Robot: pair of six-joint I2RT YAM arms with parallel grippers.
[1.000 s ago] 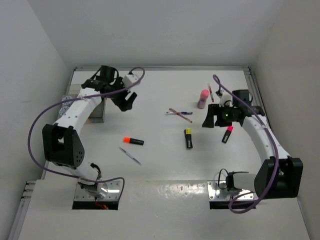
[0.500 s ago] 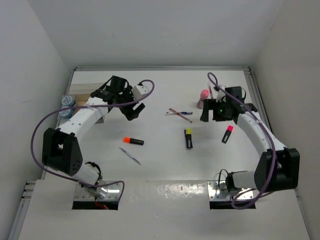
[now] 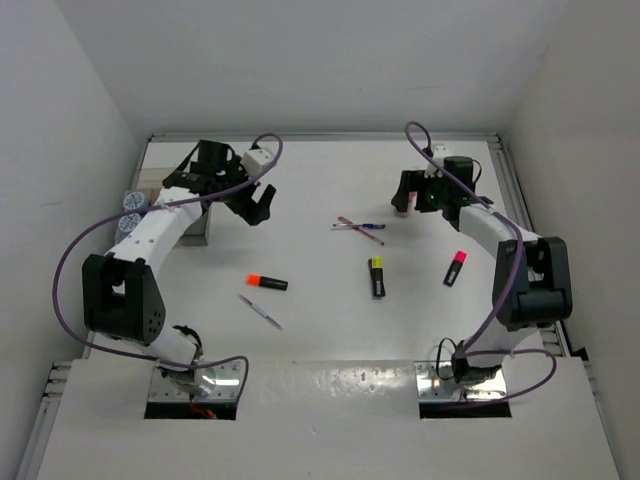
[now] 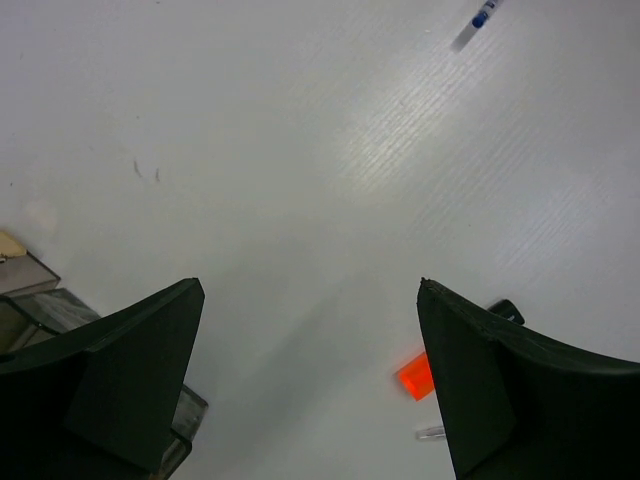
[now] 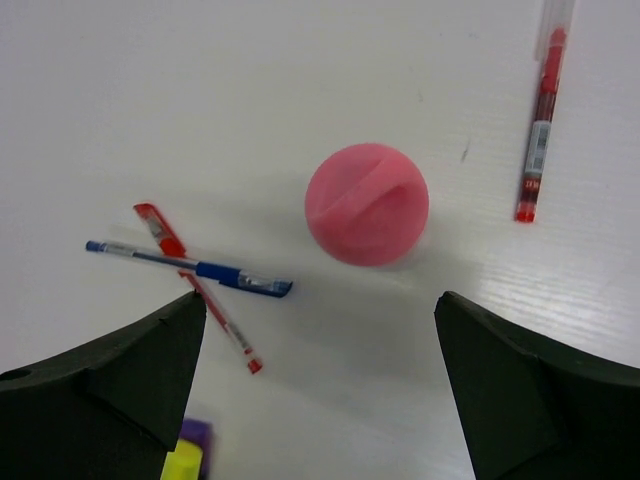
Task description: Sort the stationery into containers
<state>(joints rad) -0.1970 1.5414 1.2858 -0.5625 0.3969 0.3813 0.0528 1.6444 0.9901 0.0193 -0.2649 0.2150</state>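
One silver pen (image 3: 260,311) lies nearest the arm bases, on the left half of the white table (image 3: 320,170). Just beyond it is an orange-capped highlighter (image 3: 267,283), lying crosswise with its cap to the left. To the right, near the middle, a yellow-capped highlighter (image 3: 378,276) points away from the bases. Further right a pink-capped highlighter (image 3: 456,268) lies tilted, well apart from the yellow one.

Beyond these, a thin red pen (image 3: 362,231) and a blue pen (image 3: 358,226) lie crossed over each other.

On the left side the organiser box (image 3: 198,230) is partly hidden under the left arm, with a blue-speckled jar (image 3: 133,201) beside it near the table's left edge. The left gripper (image 3: 258,200) hangs just right of the box with its fingers spread wide. In the left wrist view the left gripper (image 4: 308,290) has only bare table in its gap, with the orange cap near the right finger and a corner of the box at the lower left.

Farthest back on the right, the right gripper (image 3: 408,190) is over the upright pink bottle (image 3: 401,204), fingers spread and holding nothing. The right wrist view shows the bottle's round top (image 5: 367,204) just ahead of the gap, untouched. A second red pen (image 5: 540,120) lies to its right.
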